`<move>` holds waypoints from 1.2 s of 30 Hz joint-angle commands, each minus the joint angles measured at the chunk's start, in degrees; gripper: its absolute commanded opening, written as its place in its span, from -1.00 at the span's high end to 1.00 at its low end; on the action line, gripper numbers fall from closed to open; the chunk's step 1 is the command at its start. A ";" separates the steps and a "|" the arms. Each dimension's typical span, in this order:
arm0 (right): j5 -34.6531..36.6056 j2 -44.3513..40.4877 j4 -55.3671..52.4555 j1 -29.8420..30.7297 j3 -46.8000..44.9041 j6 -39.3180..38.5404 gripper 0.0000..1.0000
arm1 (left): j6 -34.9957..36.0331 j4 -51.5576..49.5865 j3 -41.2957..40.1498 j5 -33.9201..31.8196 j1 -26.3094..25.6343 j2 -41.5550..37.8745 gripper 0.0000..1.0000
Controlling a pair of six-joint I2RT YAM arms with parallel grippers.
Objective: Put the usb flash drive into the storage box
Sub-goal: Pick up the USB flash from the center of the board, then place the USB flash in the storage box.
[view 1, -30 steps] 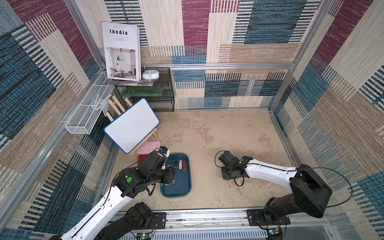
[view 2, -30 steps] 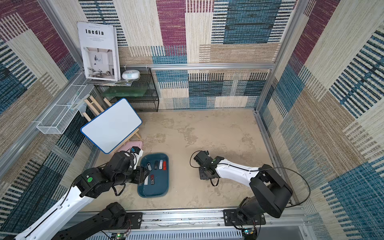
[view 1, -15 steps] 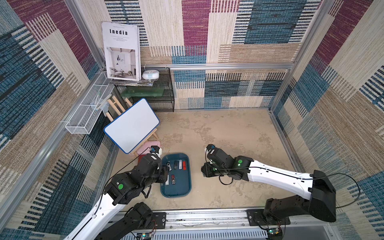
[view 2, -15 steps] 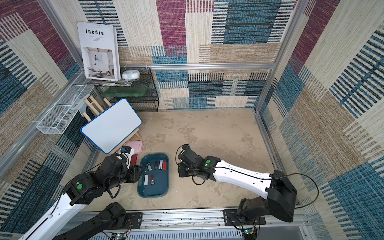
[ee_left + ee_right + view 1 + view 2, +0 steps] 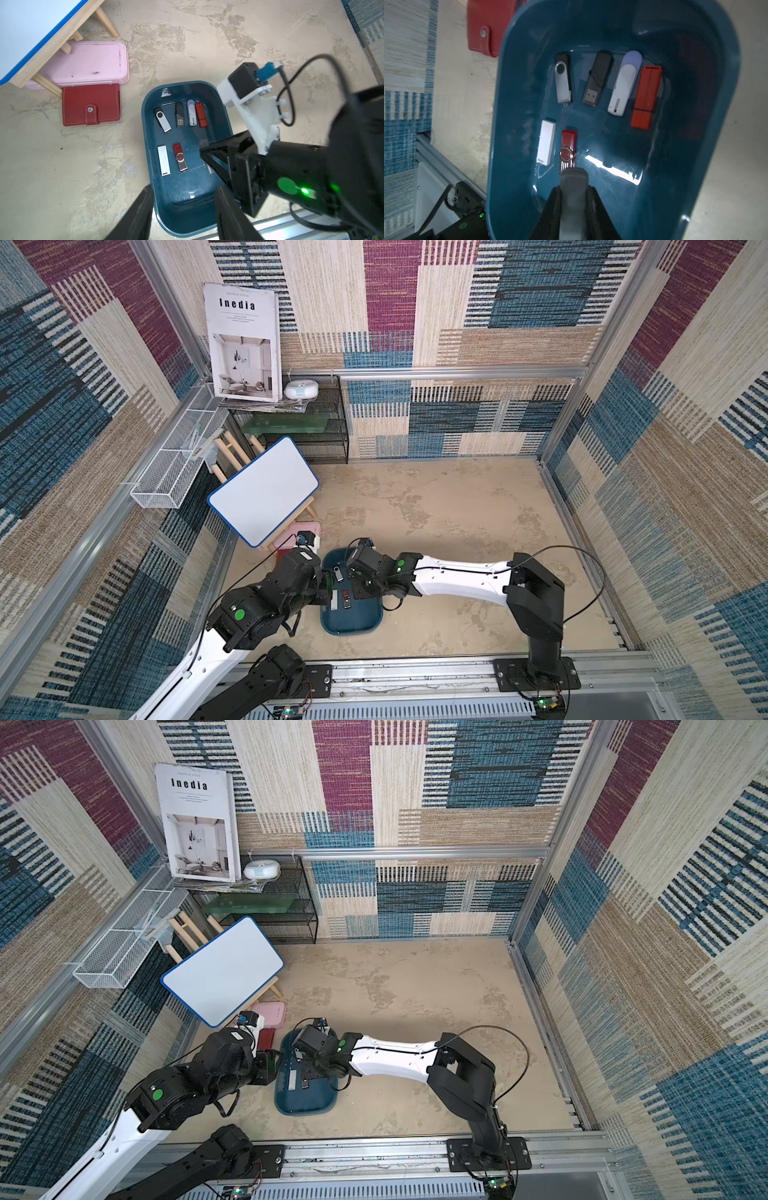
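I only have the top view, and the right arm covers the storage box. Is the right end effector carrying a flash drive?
Observer: Yes. The right wrist view shows the right end effector shut on a grey flash drive, over the storage box.
Operator: How many drives are already inside?
Observer: Six other drives lie flat on its floor, four in one row, two in another.
Operator: And the other arm?
Observer: The left end effector is open and empty.

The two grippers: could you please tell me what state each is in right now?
Left gripper: open, holding nothing.
Right gripper: shut on a grey plastic usb flash drive, over the shallow dark teal-blue plastic storage box.
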 commanded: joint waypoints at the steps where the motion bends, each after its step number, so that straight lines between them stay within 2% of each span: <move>1: 1.47 2.36 -1.14 0.27 1.54 1.86 0.78 | -0.30 -0.88 0.21 -0.18 0.05 0.21 -0.06; 11: 2.24 7.82 -2.64 0.24 4.22 2.89 0.65 | -0.10 -0.73 0.10 0.45 0.06 0.49 -0.06; 19: 2.23 8.23 -3.22 0.24 4.88 2.79 0.33 | -0.10 -0.60 0.12 0.56 0.05 0.42 -0.07; 23: 2.24 7.49 -3.53 0.33 5.06 2.30 0.25 | -0.14 -0.60 0.12 0.56 0.05 0.27 -0.07; 30: 5.05 1.77 -4.75 0.73 4.00 0.99 0.24 | -0.44 -0.72 0.06 -0.22 0.05 -0.59 -0.07; 34: 11.02 -6.01 -5.60 0.65 0.24 -0.10 0.21 | -1.14 -0.79 -0.21 -2.69 0.10 -1.88 -0.11; 36: 15.59 -10.58 -5.92 0.68 -2.95 0.82 0.19 | -2.73 -1.81 -0.13 -6.67 0.05 -1.88 -0.16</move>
